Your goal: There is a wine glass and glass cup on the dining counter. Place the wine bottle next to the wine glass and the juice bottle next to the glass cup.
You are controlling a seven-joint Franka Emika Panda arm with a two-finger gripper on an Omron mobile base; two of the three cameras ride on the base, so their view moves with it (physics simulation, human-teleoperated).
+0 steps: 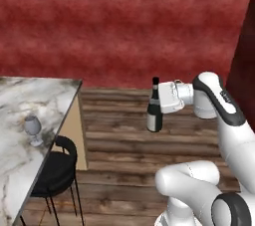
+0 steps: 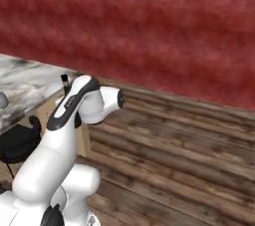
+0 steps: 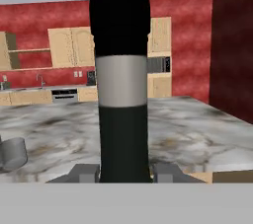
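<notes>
Dining counter (image 1: 20,110): broad flat slab, white-grey marble with brown and black veins, square corner, seen at the left of the left base view; in the hand view its veined top spreads away toward tan cabinets against a red wall.

Floor (image 1: 129,145): brown wooden planks, rough-grained, running crosswise.

Stool (image 1: 57,170): black, round seat with low curved back, thin legs, tucked at the counter's edge.

Wine bottle (image 1: 154,108): slim, dark, nearly black, long narrow neck with dark cap, pale label on the body. Upright, held in the air above the floor, well apart from the counter. In the hand view it stands close and central, with a black top, grey band and dark lower body.

Gripper (image 1: 158,101): white hand, small dark fingers; clamped narrowly on the wine bottle from the side, one finger tip showing on each side of it in the hand view.

Wine glass (image 1: 33,129): small, clear, stemmed, rounded bowl on a round foot; standing upright on the counter near its edge.
</notes>
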